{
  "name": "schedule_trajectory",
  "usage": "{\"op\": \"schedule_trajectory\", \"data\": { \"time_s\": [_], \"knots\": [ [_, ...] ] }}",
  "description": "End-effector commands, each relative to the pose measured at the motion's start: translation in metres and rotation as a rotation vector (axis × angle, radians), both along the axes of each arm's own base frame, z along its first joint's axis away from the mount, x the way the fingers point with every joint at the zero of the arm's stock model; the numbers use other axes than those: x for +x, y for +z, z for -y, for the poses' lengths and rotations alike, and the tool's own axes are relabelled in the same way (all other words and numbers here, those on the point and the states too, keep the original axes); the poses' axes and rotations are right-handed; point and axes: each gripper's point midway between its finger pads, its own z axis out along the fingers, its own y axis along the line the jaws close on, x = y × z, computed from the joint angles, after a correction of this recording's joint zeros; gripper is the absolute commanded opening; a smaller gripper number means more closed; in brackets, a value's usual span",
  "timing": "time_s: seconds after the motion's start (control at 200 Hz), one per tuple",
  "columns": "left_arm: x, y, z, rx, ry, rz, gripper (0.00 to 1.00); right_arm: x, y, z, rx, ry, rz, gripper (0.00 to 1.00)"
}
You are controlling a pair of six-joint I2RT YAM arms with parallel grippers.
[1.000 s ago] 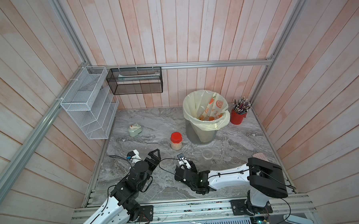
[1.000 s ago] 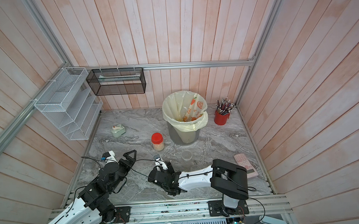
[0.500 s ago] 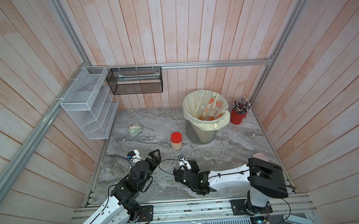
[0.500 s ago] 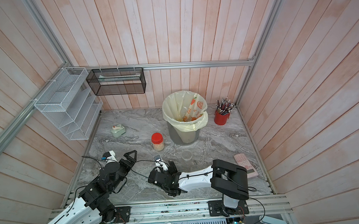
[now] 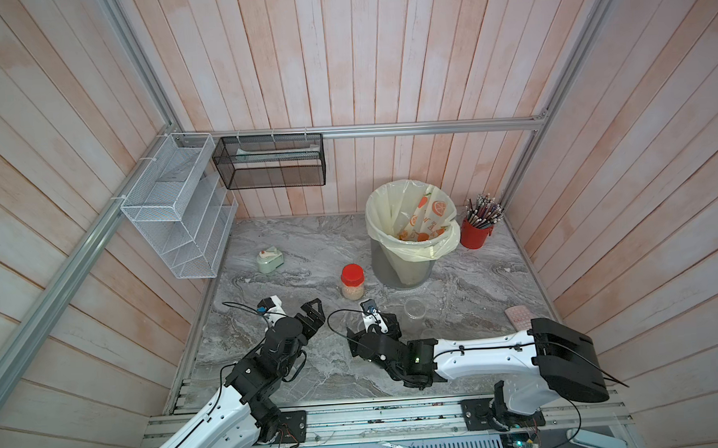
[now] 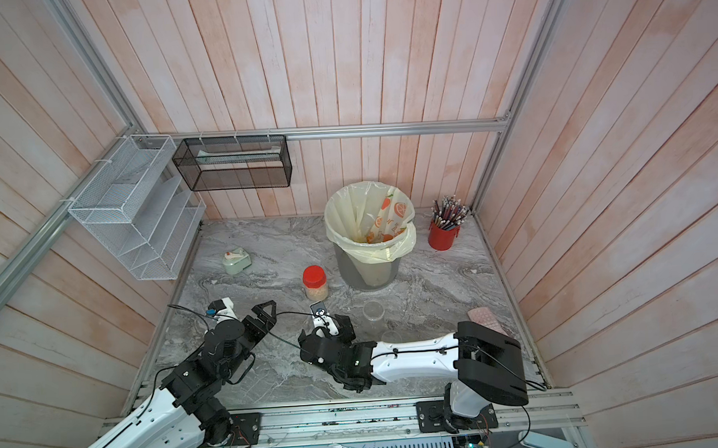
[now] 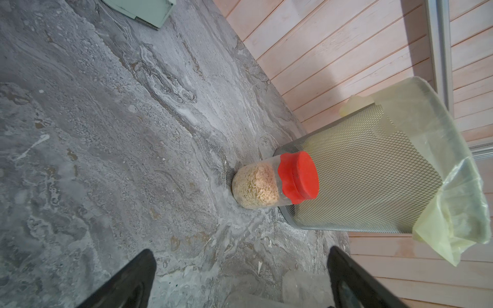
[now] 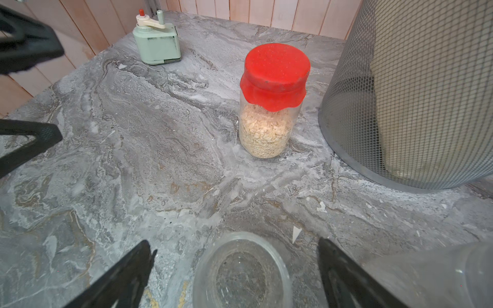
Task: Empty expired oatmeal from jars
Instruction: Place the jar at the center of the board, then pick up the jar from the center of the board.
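A jar with a red lid (image 5: 352,281) (image 6: 315,282) stands upright beside the bin, with oatmeal (image 8: 264,136) (image 7: 257,186) filling its lower half. An empty clear jar (image 5: 414,312) (image 6: 373,314) stands to the right of my right gripper (image 5: 378,322) (image 8: 234,246). That gripper is open. A clear round piece (image 8: 241,272), either a lid or a low jar, lies on the table between its fingers and touches neither. My left gripper (image 5: 313,310) (image 7: 240,266) is open and empty, pointing at the red-lidded jar from a short distance.
A grey mesh bin (image 5: 405,268) (image 8: 413,93) lined with a yellowish bag stands just behind the jars. A green sharpener (image 5: 270,259) sits at the left and a red pencil cup (image 5: 476,230) at the back right. A pink object (image 5: 519,315) lies near the right wall.
My right gripper's jaws have spread open. My left arm stays in about the same place, while my right gripper has risen a little.
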Motion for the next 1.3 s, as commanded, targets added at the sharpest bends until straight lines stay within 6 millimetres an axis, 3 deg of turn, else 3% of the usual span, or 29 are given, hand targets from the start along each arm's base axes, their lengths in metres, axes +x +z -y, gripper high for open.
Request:
{"op": "schedule_trajectory", "data": {
  "time_s": [0.0, 0.205, 0.51, 0.65, 0.855, 0.995, 1.15, 1.295],
  "knots": [
    [0.004, 0.013, -0.004, 0.070, -0.003, 0.042, 1.00, -0.004, 0.016, 0.003, 0.019, 0.016, 0.010, 0.98],
    [0.007, 0.009, -0.008, 0.129, 0.013, 0.026, 1.00, 0.004, 0.054, 0.014, 0.064, 0.014, 0.083, 0.98],
    [0.009, 0.010, -0.008, 0.127, 0.015, 0.049, 1.00, 0.025, 0.101, 0.021, 0.232, 0.093, 0.024, 0.98],
    [0.009, 0.013, -0.012, 0.131, 0.029, 0.065, 1.00, 0.038, 0.112, 0.024, 0.210, 0.097, 0.015, 0.98],
    [0.012, 0.021, -0.014, 0.147, 0.044, 0.080, 1.00, 0.057, 0.109, 0.018, 0.217, 0.117, -0.045, 0.98],
    [0.015, 0.016, -0.015, 0.191, 0.051, 0.056, 1.00, 0.072, 0.099, 0.010, 0.219, 0.145, -0.106, 0.98],
    [0.018, 0.016, -0.012, 0.215, 0.037, 0.062, 1.00, 0.089, 0.082, -0.003, 0.171, 0.168, -0.160, 0.98],
    [0.020, 0.020, -0.011, 0.244, 0.017, 0.085, 1.00, 0.110, 0.056, -0.007, 0.108, 0.138, -0.208, 0.98]
  ]
}}
